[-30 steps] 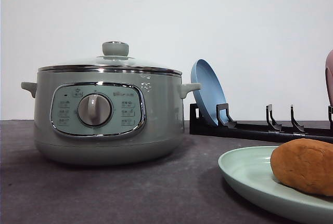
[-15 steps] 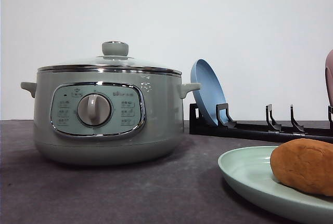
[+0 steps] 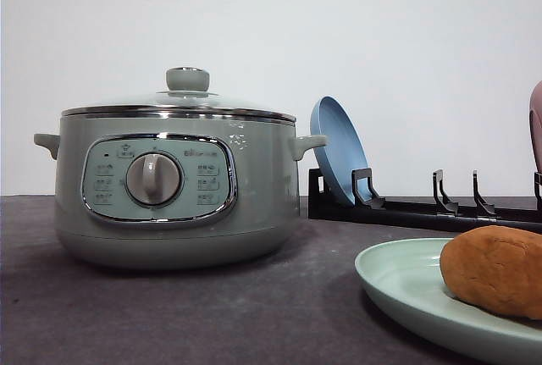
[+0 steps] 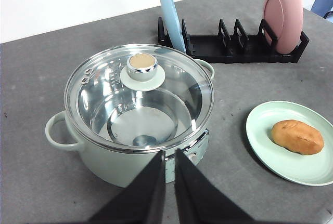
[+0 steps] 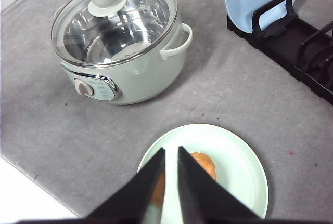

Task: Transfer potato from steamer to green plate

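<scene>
The orange-brown potato (image 3: 495, 270) lies on the green plate (image 3: 389, 276) at the front right of the table. In the left wrist view the potato (image 4: 297, 136) rests near the centre of the plate (image 4: 260, 130). The sage-green steamer (image 3: 169, 187) stands to the left with its glass lid on, and its bowl looks bare through the lid (image 4: 139, 96). My left gripper (image 4: 169, 156) hangs high above the steamer's front, shut on nothing. My right gripper (image 5: 171, 151) hovers high over the plate (image 5: 244, 156), shut and holding nothing, and one finger partly covers the potato (image 5: 205, 166).
A black dish rack (image 3: 406, 210) runs along the back right. A blue plate (image 3: 337, 157) stands upright at its left end and a pink plate (image 4: 283, 16) at its right end. Grey tabletop lies between the steamer and the green plate.
</scene>
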